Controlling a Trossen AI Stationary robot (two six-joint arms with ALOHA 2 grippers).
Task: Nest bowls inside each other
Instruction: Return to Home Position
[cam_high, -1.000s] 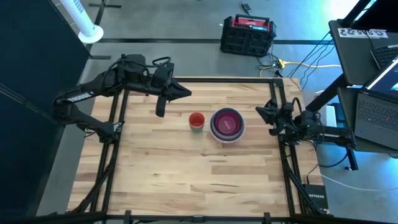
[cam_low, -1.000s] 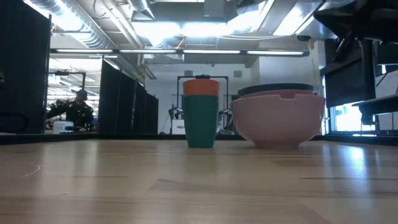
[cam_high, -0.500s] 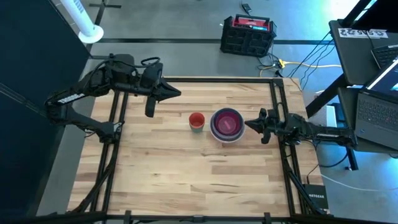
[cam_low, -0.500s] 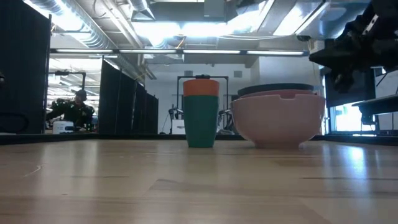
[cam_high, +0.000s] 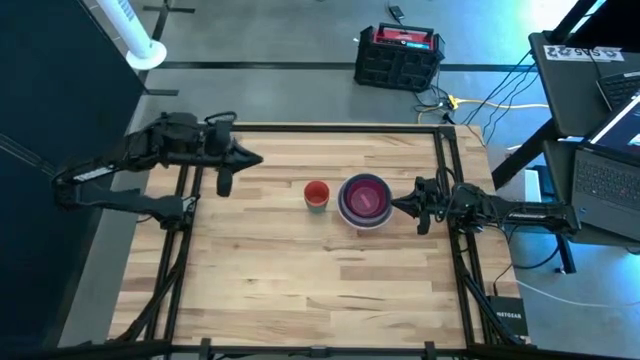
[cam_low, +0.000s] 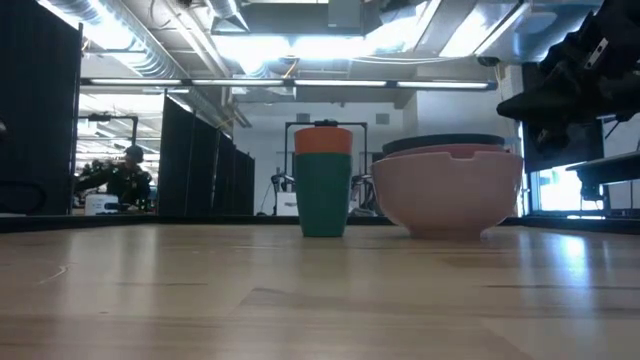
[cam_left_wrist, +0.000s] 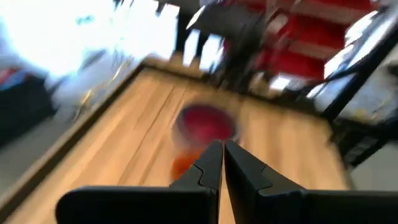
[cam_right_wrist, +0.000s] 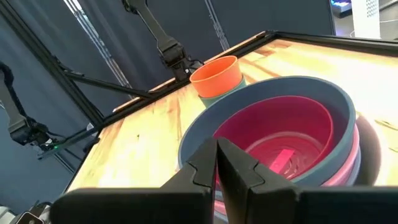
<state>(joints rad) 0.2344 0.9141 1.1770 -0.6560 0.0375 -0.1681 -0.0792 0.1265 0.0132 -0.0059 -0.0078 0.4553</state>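
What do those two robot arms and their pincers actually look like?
Both are alike: the left arm and right arm are slim, dark, jointed links; the left bears pale lettering, too small to read. The left gripper and right gripper each have two black, angular fingers tapering to a tip.

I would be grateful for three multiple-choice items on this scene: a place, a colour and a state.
1. Where do the stacked cups stand relative to the nested bowls?
A) inside them
B) beside them, toward the left gripper
C) on top of them

2. What colour is the upper cup?
A) orange
B) yellow
C) white

3. How are the fingers of the right gripper?
A) wide open
B) clamped on a rim
C) shut on nothing

B: the high view shows them side by side.
A: its wall is orange.
C: the fingers meet, nothing between.
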